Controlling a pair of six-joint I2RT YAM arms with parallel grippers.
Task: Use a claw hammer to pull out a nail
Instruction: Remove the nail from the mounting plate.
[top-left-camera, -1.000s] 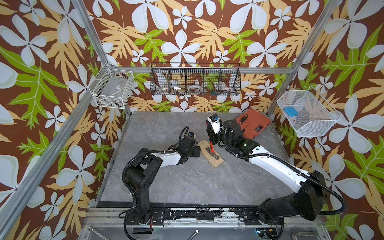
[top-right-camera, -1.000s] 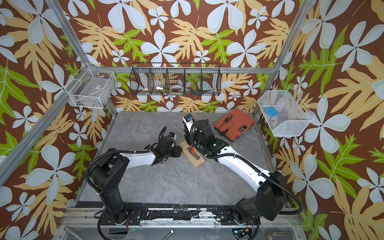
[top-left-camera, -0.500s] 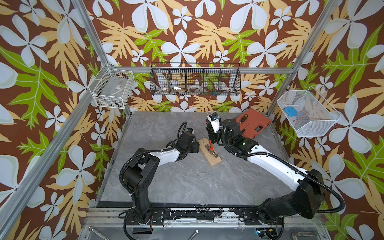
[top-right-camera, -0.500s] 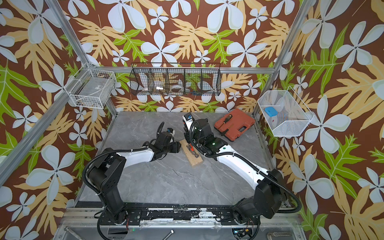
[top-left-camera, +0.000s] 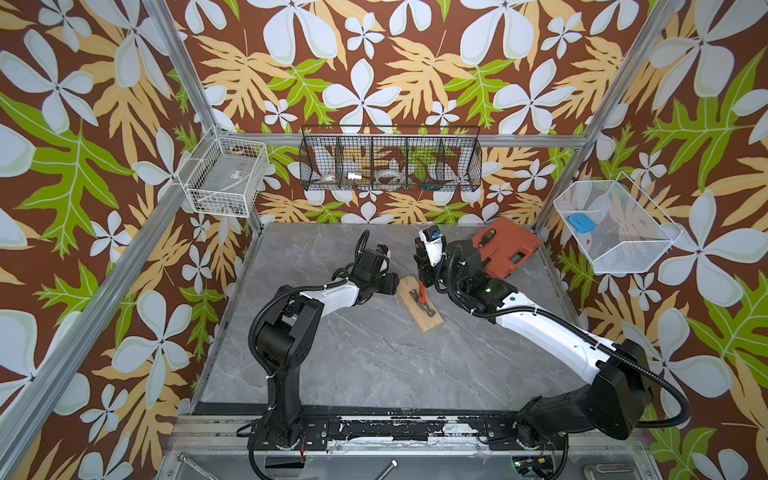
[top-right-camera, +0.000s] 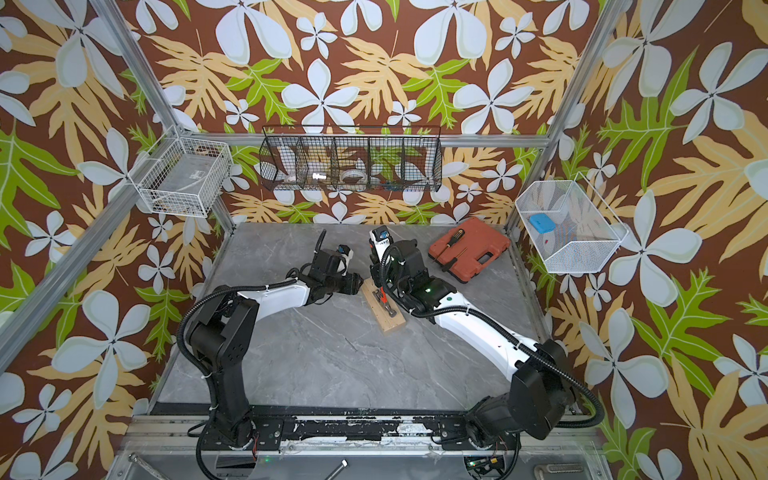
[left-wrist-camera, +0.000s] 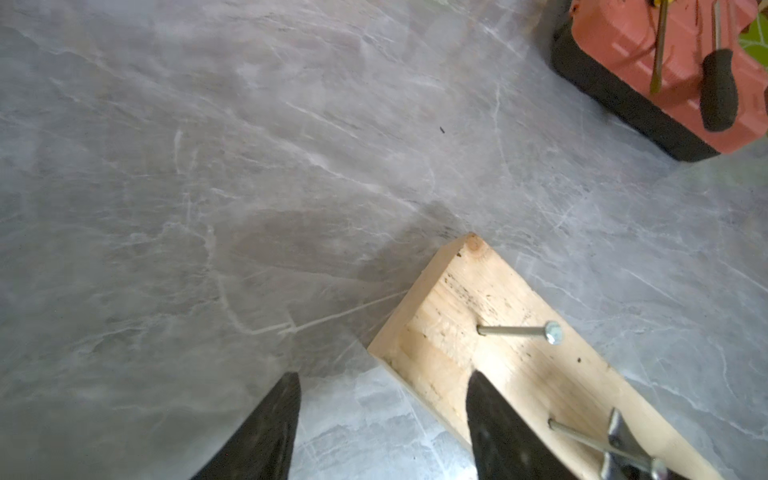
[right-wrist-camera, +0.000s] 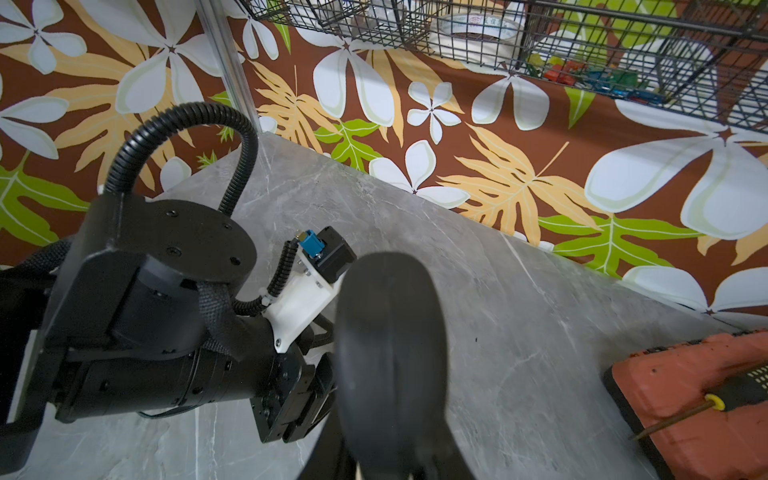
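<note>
A pale wooden block (top-left-camera: 419, 305) (top-right-camera: 384, 311) (left-wrist-camera: 490, 316) lies mid-table with two nails standing out of it. One nail (left-wrist-camera: 519, 331) is free. The claw hammer's steel claw (left-wrist-camera: 619, 436) lies against the other nail (left-wrist-camera: 582, 437) just below its head. My right gripper (top-left-camera: 424, 277) (top-right-camera: 380, 280) (right-wrist-camera: 390, 457) is shut on the claw hammer (top-left-camera: 420, 291); its black handle end (right-wrist-camera: 390, 340) fills the right wrist view. My left gripper (top-left-camera: 392, 286) (top-right-camera: 357, 286) (left-wrist-camera: 382, 415) is open at the block's far end. One of its fingers (left-wrist-camera: 498, 428) hangs over the wood, its mate over the table.
A red tool case (top-left-camera: 509, 249) (top-right-camera: 471, 251) (left-wrist-camera: 665, 62) (right-wrist-camera: 698, 395) with a small screwdriver (top-right-camera: 451, 243) on top sits at the back right. Wire baskets (top-left-camera: 390, 158) hang on the back and side walls. Grey marble tabletop (top-left-camera: 374, 365) spreads toward the front.
My left gripper has shifted a little toward the back, along the block's far end. The right gripper and hammer have hardly moved.
</note>
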